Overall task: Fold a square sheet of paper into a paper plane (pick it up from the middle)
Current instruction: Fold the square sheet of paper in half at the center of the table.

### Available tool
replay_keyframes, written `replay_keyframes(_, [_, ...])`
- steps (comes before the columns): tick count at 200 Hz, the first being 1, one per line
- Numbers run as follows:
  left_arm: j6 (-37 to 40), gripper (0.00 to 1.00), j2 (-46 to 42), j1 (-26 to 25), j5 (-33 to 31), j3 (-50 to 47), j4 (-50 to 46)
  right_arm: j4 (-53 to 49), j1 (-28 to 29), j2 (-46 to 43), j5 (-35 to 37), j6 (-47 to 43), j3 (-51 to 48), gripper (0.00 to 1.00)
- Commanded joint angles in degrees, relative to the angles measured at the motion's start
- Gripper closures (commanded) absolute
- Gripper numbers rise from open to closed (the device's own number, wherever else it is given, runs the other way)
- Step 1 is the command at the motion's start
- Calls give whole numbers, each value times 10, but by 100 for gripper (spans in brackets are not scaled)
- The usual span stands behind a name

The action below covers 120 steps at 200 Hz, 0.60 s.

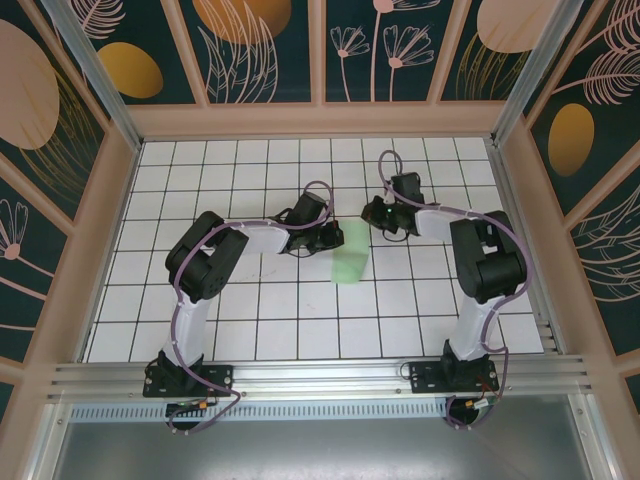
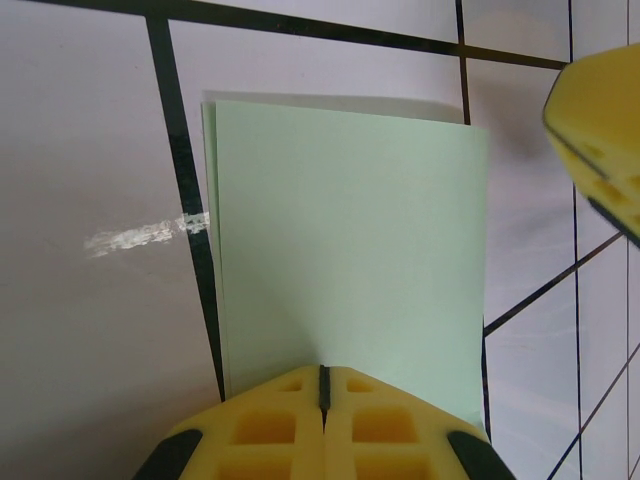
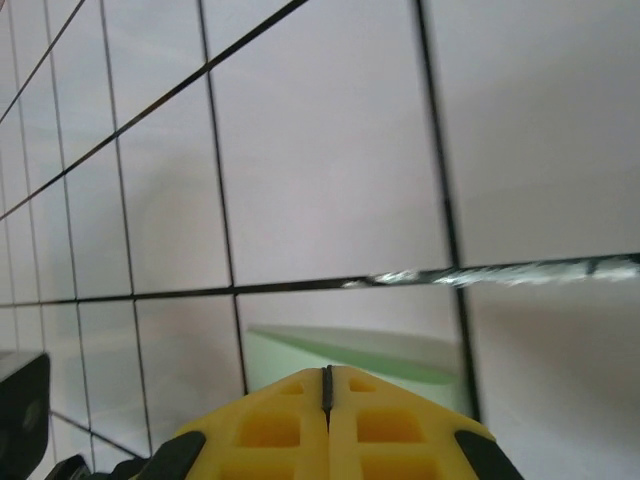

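The square sheet of paper point(image 1: 351, 262), folded to a pale green rectangle (layers not quite flush), lies bowed up in the middle of the desk point(image 1: 250, 310), with the left hand point(image 2: 323, 380) closed together at its left edge and the right hand point(image 3: 327, 378) closed together by its far right corner.

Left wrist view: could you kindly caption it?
Shut left gripper at the near edge of folded green paper on gridded table.

Top external camera is looking down from behind the arm bases point(image 1: 190, 380) onto the gridded table point(image 1: 250, 330). Both wrist cameras are viewing close, sharing the green paper sheet point(image 2: 340, 240).
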Motion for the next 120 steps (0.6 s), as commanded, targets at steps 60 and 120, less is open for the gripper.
replay_keyframes(60, [3, 100, 51, 3, -68, -48, -116, -4, -18, 56, -2, 1, 5, 94])
replay_keyframes(120, [1, 100, 49, 3, -68, -50, -115, -10, -26, 8, 64, -15, 9, 94])
